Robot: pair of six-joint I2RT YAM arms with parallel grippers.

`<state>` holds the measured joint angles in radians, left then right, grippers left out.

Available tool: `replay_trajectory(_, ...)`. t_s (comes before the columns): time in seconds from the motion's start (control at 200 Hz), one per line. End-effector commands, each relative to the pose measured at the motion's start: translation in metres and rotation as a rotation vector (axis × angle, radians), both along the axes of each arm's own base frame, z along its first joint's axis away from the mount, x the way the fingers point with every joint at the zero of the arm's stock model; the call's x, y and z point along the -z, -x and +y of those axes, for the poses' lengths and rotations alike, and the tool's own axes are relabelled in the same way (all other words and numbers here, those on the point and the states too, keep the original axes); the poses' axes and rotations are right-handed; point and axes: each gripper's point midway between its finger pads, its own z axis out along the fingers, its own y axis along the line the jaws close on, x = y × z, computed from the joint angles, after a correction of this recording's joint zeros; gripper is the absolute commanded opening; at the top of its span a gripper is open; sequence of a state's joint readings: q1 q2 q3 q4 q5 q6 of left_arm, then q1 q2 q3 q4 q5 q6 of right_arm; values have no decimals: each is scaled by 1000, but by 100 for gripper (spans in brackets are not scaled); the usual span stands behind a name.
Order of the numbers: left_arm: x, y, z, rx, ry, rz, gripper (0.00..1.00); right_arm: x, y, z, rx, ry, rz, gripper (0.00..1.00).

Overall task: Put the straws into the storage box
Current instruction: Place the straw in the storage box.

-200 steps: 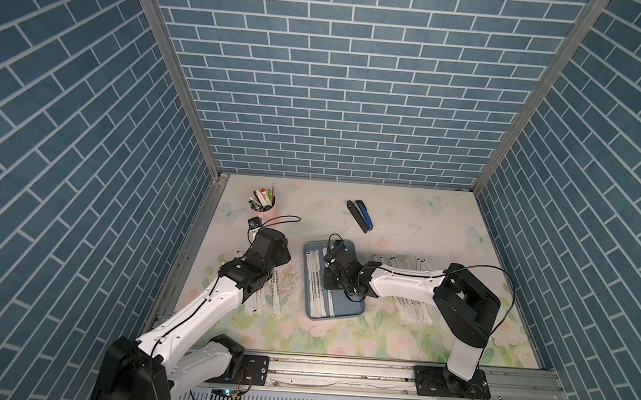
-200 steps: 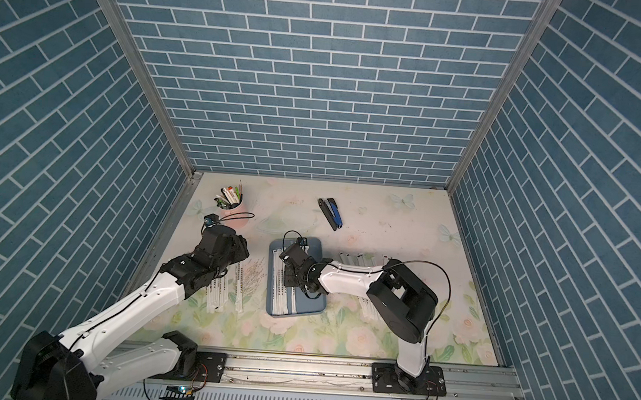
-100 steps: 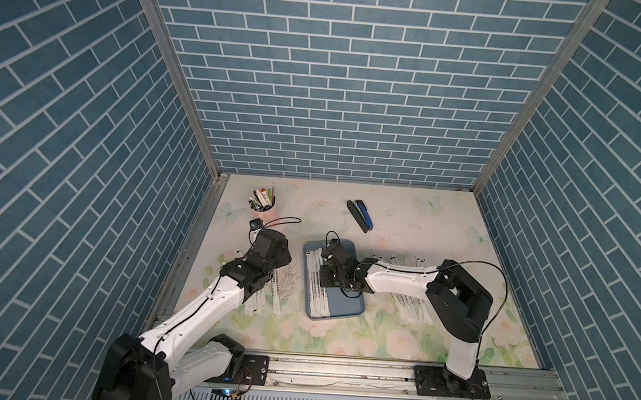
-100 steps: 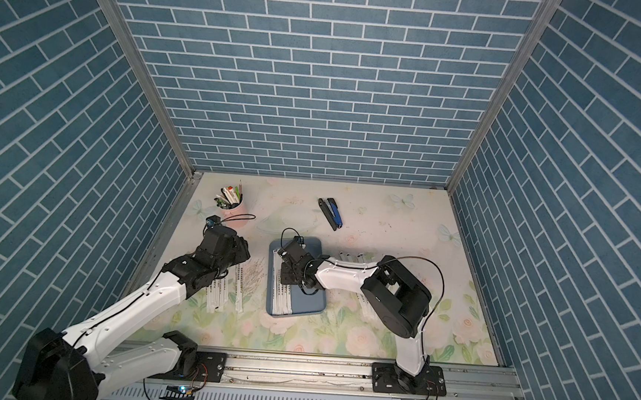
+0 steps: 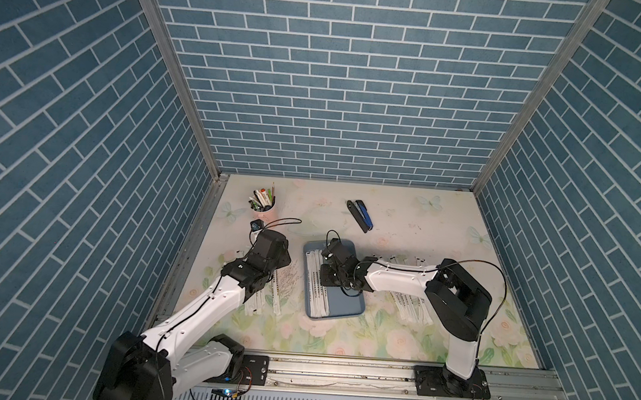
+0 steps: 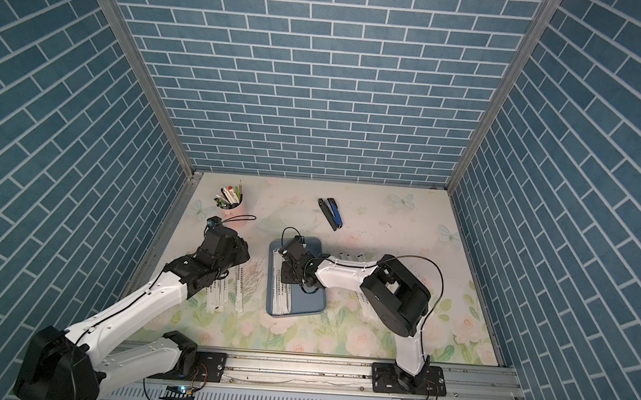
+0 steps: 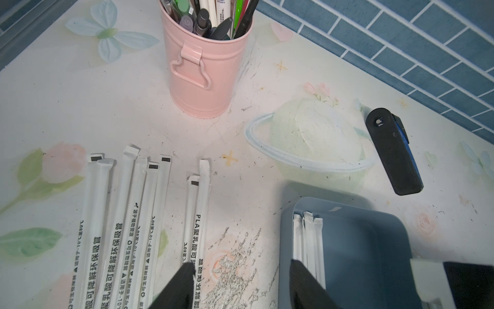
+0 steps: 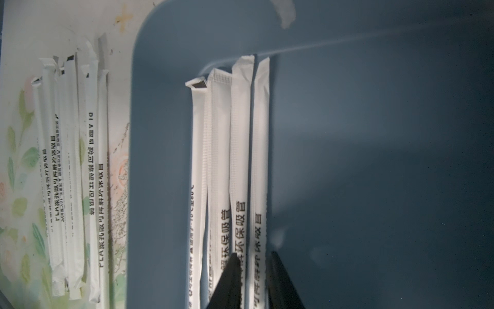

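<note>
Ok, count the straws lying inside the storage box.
4 straws lie side by side lengthwise in the storage box, toward its left-arm side; the one nearest the middle sits between the fingertips of the right gripper. Any beneath them would be hidden.

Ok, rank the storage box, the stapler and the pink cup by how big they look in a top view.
1. storage box: clearly the largest.
2. stapler and pink cup: about alike. The stapler is longer but thinner, so I won't rank one over the other.
</note>
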<state>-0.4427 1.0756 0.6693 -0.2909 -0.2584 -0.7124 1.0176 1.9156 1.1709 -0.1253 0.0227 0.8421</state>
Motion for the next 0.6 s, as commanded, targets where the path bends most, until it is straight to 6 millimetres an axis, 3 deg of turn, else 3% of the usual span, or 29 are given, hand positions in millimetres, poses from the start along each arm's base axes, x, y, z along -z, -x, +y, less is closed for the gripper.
replay_trajectory(0.0,16,3,10,-26,-11,29,56,-23,-7,-1,24,-14,-21,24)
replay_trajectory(0.115,41,9,24,-52,5,85,45,-50,-20,-9,35,-11,-90,26)
replay_trajectory(0.295,60,7,33,-62,-5,151,35,-76,-38,-26,56,-13,-150,26)
replay_trajectory(0.495,85,6,46,-84,-12,230,29,-76,-39,-34,57,-8,-161,26)
replay_trajectory(0.595,88,1,42,-55,-3,240,27,-72,-37,-36,59,-11,-156,26)
